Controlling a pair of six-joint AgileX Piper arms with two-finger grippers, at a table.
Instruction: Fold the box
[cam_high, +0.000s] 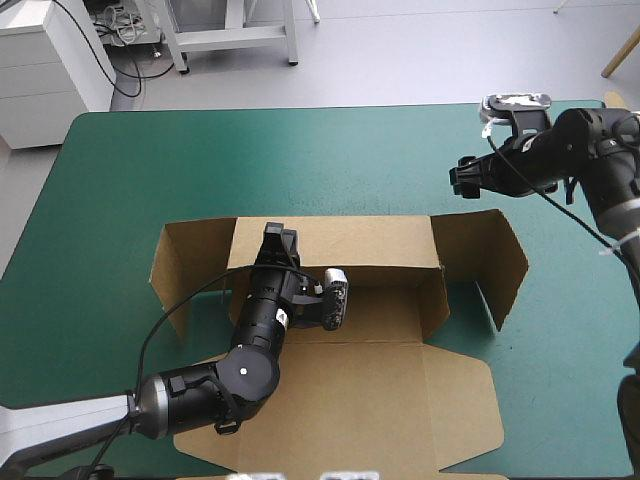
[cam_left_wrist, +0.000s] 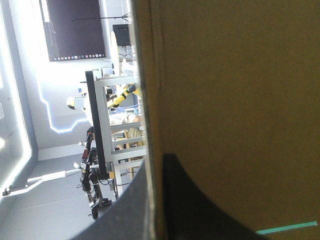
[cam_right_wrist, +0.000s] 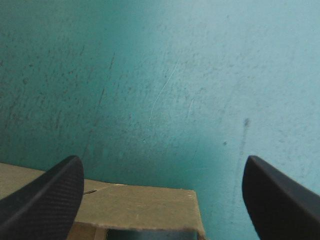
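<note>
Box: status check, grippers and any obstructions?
Left gripper shut on the box, back wall. Right gripper open over the teal-green cover. Walls raised, lid flat. Nothing obstructing.

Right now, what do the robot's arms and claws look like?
The left arm and right arm are black, rounded segments; the left turns grey toward its base. The left claw and right claw each have two broad, black, fin-curved fingers.
</note>
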